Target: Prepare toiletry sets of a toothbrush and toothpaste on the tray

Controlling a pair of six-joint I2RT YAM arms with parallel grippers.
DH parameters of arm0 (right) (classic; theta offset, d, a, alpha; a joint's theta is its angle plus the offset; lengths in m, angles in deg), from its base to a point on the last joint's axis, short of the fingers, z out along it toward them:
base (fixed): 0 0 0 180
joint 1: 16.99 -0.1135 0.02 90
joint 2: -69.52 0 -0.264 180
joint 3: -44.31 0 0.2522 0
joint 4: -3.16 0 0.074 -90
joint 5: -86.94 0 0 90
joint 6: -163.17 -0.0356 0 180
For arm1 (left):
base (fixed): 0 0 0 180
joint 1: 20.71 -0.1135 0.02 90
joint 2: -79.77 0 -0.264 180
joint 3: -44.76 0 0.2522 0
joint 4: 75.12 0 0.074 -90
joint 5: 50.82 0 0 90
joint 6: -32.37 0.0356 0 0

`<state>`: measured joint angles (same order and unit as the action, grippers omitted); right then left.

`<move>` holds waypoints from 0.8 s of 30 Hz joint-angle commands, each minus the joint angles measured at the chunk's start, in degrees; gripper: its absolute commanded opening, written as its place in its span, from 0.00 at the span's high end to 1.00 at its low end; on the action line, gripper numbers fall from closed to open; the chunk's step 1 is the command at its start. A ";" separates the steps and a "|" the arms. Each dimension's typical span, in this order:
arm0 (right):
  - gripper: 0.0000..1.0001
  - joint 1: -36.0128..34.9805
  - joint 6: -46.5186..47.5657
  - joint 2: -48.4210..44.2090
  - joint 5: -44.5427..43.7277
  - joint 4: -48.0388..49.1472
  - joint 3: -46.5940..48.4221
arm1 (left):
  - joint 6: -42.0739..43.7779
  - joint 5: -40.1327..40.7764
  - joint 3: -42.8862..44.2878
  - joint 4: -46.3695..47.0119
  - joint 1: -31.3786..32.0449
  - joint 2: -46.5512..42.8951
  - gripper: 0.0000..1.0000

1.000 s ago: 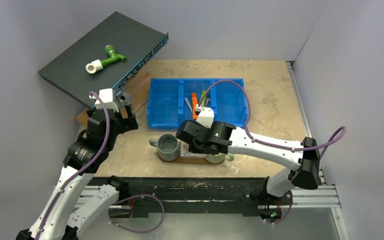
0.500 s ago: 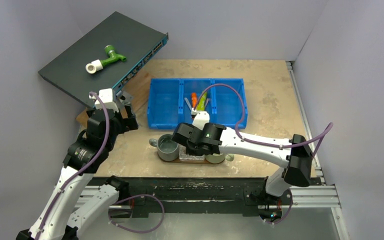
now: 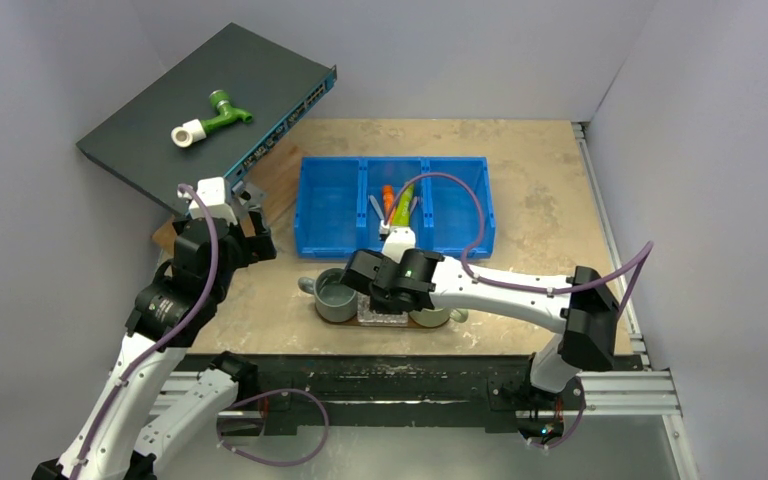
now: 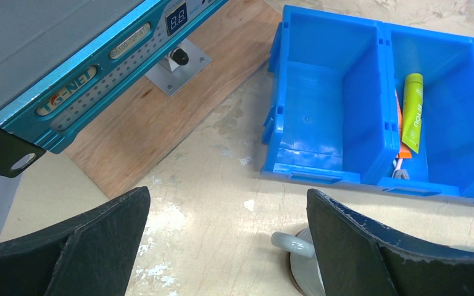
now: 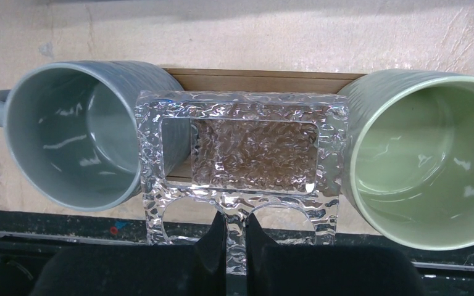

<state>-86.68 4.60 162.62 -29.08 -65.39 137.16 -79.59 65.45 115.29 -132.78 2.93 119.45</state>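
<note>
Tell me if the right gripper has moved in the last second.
Yes. The right gripper, shut on a clear dish, has moved down, staying over the mugs in front of the blue bin.

My right wrist camera catches only a brown strip of the tray (image 5: pixel 259 80) behind the clear rippled plastic piece (image 5: pixel 241 154); from above, my forearm (image 3: pixel 505 288) covers most of it. The green mug (image 5: pixel 419 160) runs off the right edge. In my left wrist view the orange tube (image 4: pixel 405 150) hides mostly behind a wall of the blue bin (image 4: pixel 321 92), the whitish sliver (image 4: pixel 399 176) below it is too little to name, and the gray mug (image 4: pixel 299 259) is cropped at the bottom.
</note>
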 commanded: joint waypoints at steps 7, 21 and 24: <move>1.00 2.08 -1.00 -2.13 -1.29 4.20 -3.23 | -0.64 0.46 1.67 0.92 -0.26 0.13 0.03; 1.00 2.90 0.26 -2.18 -0.26 5.26 -4.91 | -0.55 0.54 1.76 0.80 -0.29 0.64 0.02; 1.00 2.89 0.68 -2.29 -0.26 5.09 -5.00 | -0.56 0.45 1.76 0.75 -0.32 0.59 0.03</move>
<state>-84.04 4.88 162.58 -28.57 -59.86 132.59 -79.59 65.45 115.31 -132.89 2.93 120.11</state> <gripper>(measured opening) 0.049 0.976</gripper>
